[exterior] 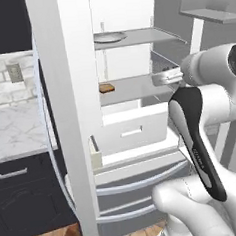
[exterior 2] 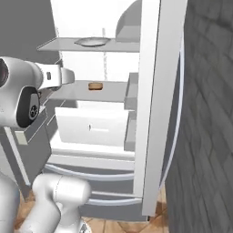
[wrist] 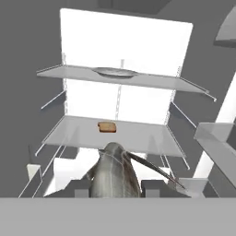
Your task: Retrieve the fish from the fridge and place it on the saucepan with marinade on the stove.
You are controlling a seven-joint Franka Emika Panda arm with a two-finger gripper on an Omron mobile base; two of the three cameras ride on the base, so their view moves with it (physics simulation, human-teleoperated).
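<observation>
The fridge (exterior: pixel 70 119) stands open, its white interior (wrist: pixel 138 46) ahead of me. My gripper (wrist: pixel 115 186) is shut on the fish (wrist: pixel 114 173), a pale silvery-grey piece that stands up between the dark fingertips in the hand view. The hand (exterior: pixel 167 77) hovers just outside the fridge at the height of the lower shelf (exterior: pixel 133 88), and it also shows at the left of the right base view as the gripper (exterior 2: pixel 66 76). The saucepan, its marinade and the stove are out of view.
A flat grey dish (wrist: pixel 115 72) lies on the upper shelf and a small brown piece (wrist: pixel 107 127) on the lower one. A white drawer (exterior: pixel 131 131) sits below. The open doors (exterior 2: pixel 154 113) flank me, with a marble counter (exterior: pixel 15 128) to the left and a brick wall (exterior 2: pixel 205 113) to the right.
</observation>
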